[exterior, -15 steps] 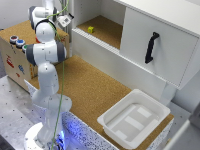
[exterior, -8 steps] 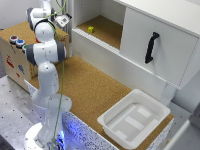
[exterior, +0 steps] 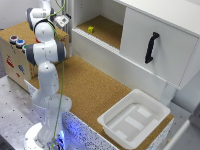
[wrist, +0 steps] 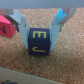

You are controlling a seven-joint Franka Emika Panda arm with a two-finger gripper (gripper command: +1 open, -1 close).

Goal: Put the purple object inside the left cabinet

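Jaws clamp the purple object [wrist: 39, 42] above cork.

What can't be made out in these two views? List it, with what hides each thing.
- Gripper: in the exterior view the arm's upper links cover it; only the wrist view shows its fingers either side of the purple block.
- Purple block: not visible in the exterior view, so where it sits in the scene cannot be told.
- Pink object: cut off by the wrist view's edge.
- Yellow item in the open cabinet: too small to identify.
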